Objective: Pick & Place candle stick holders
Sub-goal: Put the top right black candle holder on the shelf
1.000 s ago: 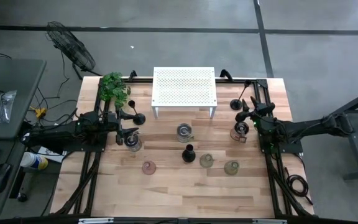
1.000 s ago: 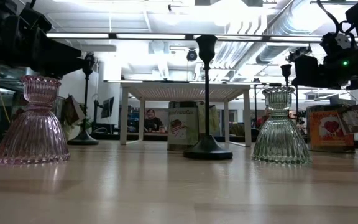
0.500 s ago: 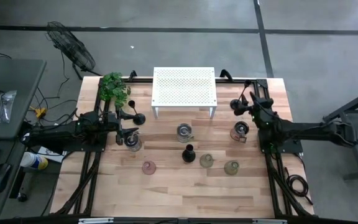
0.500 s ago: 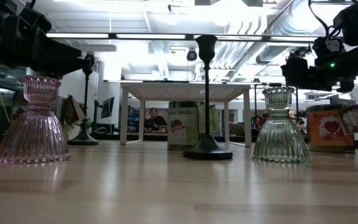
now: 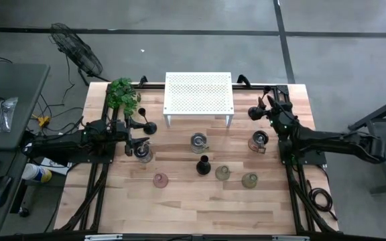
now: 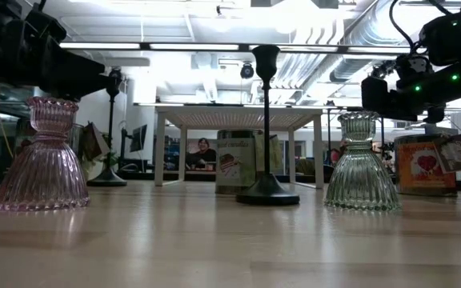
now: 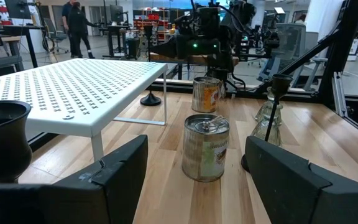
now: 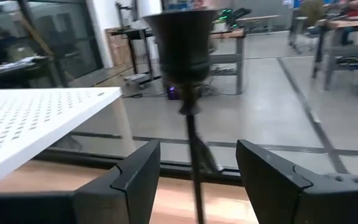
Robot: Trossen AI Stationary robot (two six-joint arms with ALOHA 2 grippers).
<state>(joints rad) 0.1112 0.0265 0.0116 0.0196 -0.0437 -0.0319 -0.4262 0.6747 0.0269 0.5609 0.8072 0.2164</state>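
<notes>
My right gripper point(image 5: 269, 108) is open at the table's far right. A tall black candlestick point(image 5: 254, 112) stands there on its round base, and its stem point(image 8: 194, 149) and cup point(image 8: 179, 37) rise just ahead, between the two fingers point(image 8: 132, 171), which stand clear of it. My left gripper point(image 5: 135, 138) is open and empty at the left, beside a second black candlestick point(image 5: 150, 127) and a tin can. A third black candlestick point(image 5: 203, 165), a pinkish holder point(image 5: 160, 179) and two greenish holders point(image 5: 223, 173) stand near the middle.
A white perforated shelf point(image 5: 198, 94) stands at the far middle and a green plant point(image 5: 122, 94) at the far left. Two more tin cans point(image 5: 198, 141) point(image 5: 259, 141) stand between the arms; one is right ahead of my left gripper point(image 7: 206, 146). People show in the room beyond.
My right gripper has moved toward the table's far edge, away from the right tin can and up to the black candlestick at the far right, staying open. The left arm and all objects have kept still.
</notes>
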